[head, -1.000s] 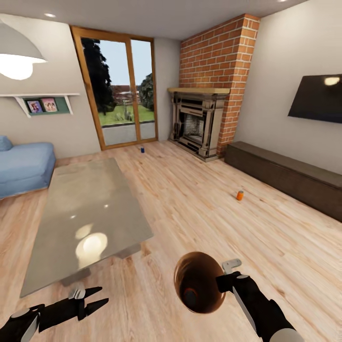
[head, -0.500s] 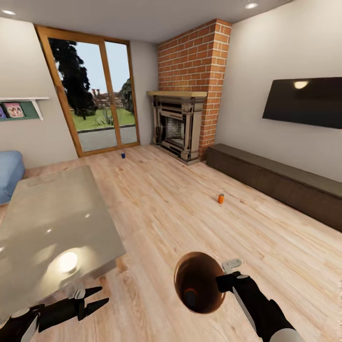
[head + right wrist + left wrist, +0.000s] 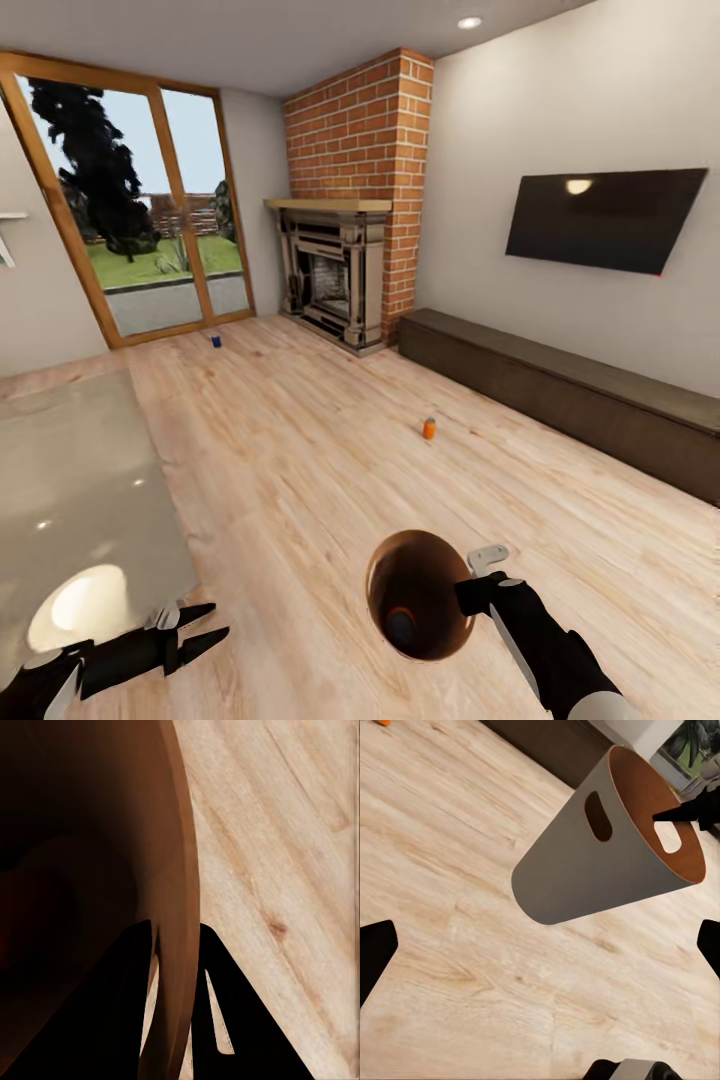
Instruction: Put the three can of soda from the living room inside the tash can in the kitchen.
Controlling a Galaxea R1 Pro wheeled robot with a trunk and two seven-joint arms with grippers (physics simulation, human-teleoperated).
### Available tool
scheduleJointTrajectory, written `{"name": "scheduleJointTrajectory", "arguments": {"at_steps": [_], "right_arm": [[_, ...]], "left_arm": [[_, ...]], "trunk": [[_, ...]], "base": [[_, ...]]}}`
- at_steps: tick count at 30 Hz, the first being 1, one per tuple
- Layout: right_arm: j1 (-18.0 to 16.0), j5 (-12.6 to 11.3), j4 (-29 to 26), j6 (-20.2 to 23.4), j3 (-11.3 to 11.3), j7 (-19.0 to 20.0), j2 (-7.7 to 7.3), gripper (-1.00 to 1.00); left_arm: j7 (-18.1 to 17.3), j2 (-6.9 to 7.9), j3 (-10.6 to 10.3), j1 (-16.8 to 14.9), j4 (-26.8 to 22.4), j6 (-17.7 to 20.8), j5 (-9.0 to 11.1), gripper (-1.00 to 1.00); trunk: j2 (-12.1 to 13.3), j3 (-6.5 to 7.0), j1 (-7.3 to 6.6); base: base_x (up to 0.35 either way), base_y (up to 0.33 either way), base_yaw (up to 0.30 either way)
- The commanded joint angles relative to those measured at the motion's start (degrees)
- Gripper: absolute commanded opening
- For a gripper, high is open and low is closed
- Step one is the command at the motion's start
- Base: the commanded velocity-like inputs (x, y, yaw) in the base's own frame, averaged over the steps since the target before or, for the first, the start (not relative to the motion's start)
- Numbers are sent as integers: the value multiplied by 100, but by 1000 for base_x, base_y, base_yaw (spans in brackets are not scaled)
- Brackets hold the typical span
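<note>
My right gripper is shut on the rim of the trash can, held tilted low in front of me, its brown-copper inside facing the head view. An orange can lies at its bottom. In the left wrist view the trash can shows its light grey outside above the plank floor. The right wrist view has a finger on each side of the bin wall. A second orange can stands on the floor ahead. A blue can stands near the glass door. My left gripper hangs open and holds nothing.
The low stone-topped table fills the left side, close to my left arm. A brick fireplace stands in the far corner, beside a glass door. A long dark cabinet runs along the right wall under the TV.
The whole view has swung right: table, door and fireplace slid left and the sofa and most of the shelf left the picture. Both grippers and the trash can kept their places.
</note>
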Motion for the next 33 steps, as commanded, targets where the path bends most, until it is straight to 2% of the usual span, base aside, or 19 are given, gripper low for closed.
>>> {"name": "scheduleJointTrajectory", "arguments": {"at_steps": [1, 19, 33], "right_arm": [[-2, -40, -4, 1, -2, 27, 1, -100], [-2, -40, -4, 1, -2, 27, 1, -100], [-2, -40, -4, 1, 14, 27, 1, -100]], "left_arm": [[0, 0, 0, 0, 0, 0, 0, 100], [0, 0, 0, 0, 0, 1, 0, 100], [0, 0, 0, 0, 0, 17, 0, 100]], "trunk": [[0, 7, 0], [0, 125, 0], [0, 152, 0]], "base": [[340, -32, -196], [345, -4, -195], [346, 7, -94]]}}
